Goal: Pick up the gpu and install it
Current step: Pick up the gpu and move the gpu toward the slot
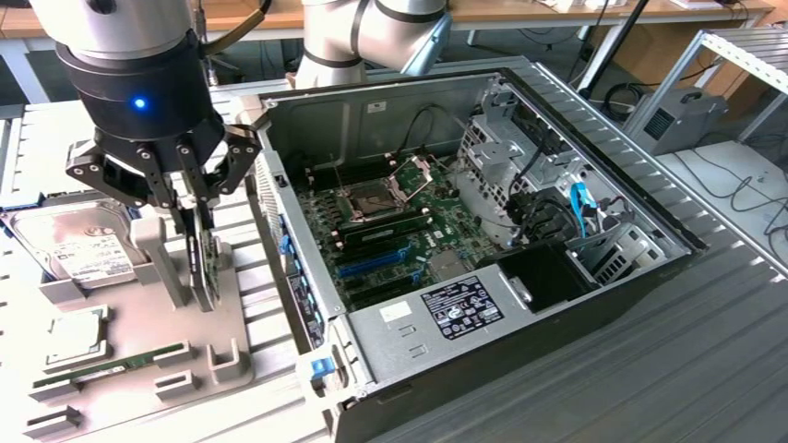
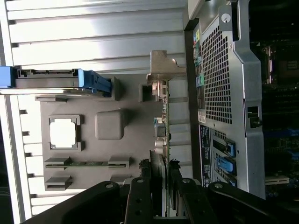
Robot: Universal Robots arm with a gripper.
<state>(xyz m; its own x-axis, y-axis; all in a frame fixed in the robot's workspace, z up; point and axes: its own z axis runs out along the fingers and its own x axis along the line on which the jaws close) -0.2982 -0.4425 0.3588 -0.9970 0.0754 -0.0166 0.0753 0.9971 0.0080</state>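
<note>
Fingers (image 2: 140,200): dark and jointed, one on each face of the gpu, pinching its upper edge.
Gripper (image 1: 191,217): pointing straight down on the end of the silver and black arm (image 1: 129,74), over the exterior view's left part of the scene.
Gpu (image 1: 205,268): held on edge in the air above the grey holder tray, beside a tall grey post; its lower edge hangs clear of the tray. In the wrist view it appears edge-on, with the silver end bracket at the end away from the fingers.
Holder tray (image 1: 148,314): lying flat on the table, just beside the computer case.
Hard drive (image 1: 74,245): silver with a white label, in the tray, on the exterior view's left of the gpu.
Processor chip (image 1: 77,337): square, in its own pocket of the tray.
Memory stick (image 1: 111,365): thin and green, flat between two grey clips.
Computer case (image 1: 640,212): on its side, its open side facing up.
Motherboard (image 1: 394,221): green, inside the case, with blue slots toward the tray side.
Table (image 1: 689,369): ribbed grey metal.
</note>
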